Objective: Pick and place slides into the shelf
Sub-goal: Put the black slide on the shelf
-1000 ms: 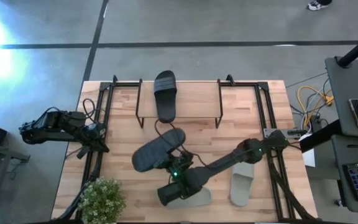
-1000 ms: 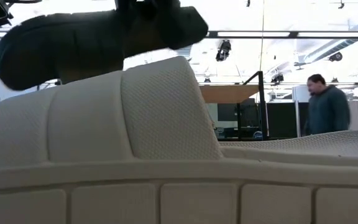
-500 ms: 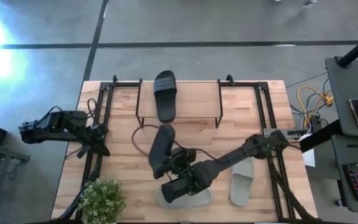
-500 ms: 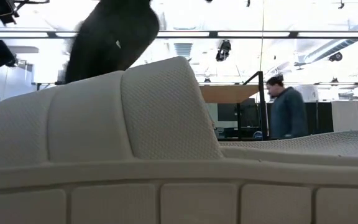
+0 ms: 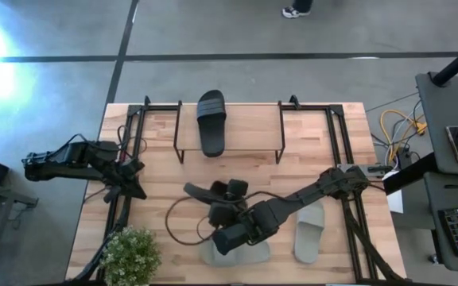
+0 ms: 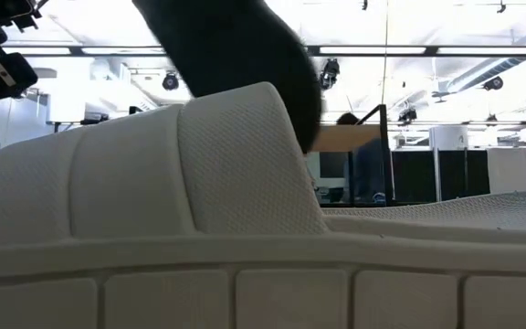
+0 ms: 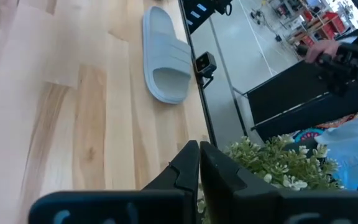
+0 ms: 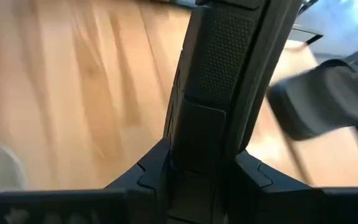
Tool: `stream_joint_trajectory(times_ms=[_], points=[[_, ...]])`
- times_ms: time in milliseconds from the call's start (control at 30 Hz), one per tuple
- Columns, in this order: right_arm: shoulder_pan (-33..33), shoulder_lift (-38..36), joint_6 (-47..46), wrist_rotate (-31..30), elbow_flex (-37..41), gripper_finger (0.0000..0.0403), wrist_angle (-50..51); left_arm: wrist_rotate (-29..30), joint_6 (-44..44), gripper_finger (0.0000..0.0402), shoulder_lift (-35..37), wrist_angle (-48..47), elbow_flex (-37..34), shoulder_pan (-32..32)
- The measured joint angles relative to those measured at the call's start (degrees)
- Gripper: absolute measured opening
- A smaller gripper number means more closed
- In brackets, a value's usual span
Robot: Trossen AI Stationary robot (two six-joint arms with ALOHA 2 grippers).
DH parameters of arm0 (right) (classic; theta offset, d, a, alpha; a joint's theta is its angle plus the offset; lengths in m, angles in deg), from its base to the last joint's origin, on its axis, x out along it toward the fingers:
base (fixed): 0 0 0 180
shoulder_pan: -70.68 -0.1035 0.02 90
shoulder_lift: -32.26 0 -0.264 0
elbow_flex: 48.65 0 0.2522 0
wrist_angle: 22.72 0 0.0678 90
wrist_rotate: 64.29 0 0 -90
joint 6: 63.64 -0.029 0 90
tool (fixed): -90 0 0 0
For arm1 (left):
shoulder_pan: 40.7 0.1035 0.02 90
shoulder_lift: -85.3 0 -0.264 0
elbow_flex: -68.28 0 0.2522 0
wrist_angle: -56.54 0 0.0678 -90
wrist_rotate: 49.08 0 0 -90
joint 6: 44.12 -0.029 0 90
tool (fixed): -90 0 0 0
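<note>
My right gripper (image 5: 227, 203) hovers over the near middle of the table, shut on a black slide (image 5: 211, 197) that is tipped on edge. In the low view this black slide (image 6: 236, 55) shows dark above the pale one. A second black slide (image 5: 211, 121) lies flat on the shelf (image 5: 249, 127) at the far edge. One pale slide (image 5: 235, 254) rests on the table under my right wrist and fills the low view (image 6: 199, 201). The other pale slide (image 5: 308, 230) lies to its right. My left gripper (image 5: 136, 189) is shut and empty near the left edge. My right gripper pinches the black slide (image 8: 211, 93) between its two fingers (image 8: 151, 171), one on each side of it. The slide runs straight away from the fingers, along them. It is lifted clear of the table and turned on edge. Which part the pads are on stays hidden by the slide itself.
A potted plant (image 5: 130, 256) stands at the near left corner, close to my left gripper (image 7: 199, 167). A loose black cable (image 5: 180, 226) loops over the table left of the pale slide. Black frame rails (image 5: 344, 159) run along both sides.
My right gripper has turned the held black slide: a second ago it lay flat, pointing toward the left edge; then it pointed toward the far edge; now it is tipped on edge. The wrist has shifted slightly toward the right, and the cable loop has swung toward the near left.
</note>
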Motion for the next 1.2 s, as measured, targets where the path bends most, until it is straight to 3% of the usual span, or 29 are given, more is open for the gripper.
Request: stream_joint_trajectory(times_ms=[200, 533, 667, 900, 1200], points=[[0.4, 0.0, 7.2, -3.7, 0.0, 0.0102, 6.4, 1.0, 0.0, 0.0000, -0.4, 0.1, 0.0, 0.0], [0.2, 3.9, 37.8, -3.3, 0.3, 0.0122, 8.0, 1.9, 0.0, 0.0000, -0.4, 0.1, 0.0, 0.0], [0.6, 6.5, 44.1, -3.8, 0.4, 0.0134, 10.1, 2.7, 0.0, 0.0000, -0.4, 0.1, 0.1, 0.0], [1.1, 9.8, 41.6, -3.6, 0.6, 0.0145, 11.9, 3.7, 0.0, 0.0000, -0.4, 0.1, 0.1, 0.0], [1.0, 9.3, 27.6, 0.4, 0.5, 0.0181, 11.3, 3.9, -0.4, 0.0000, -0.2, 0.1, 0.1, 0.0]])
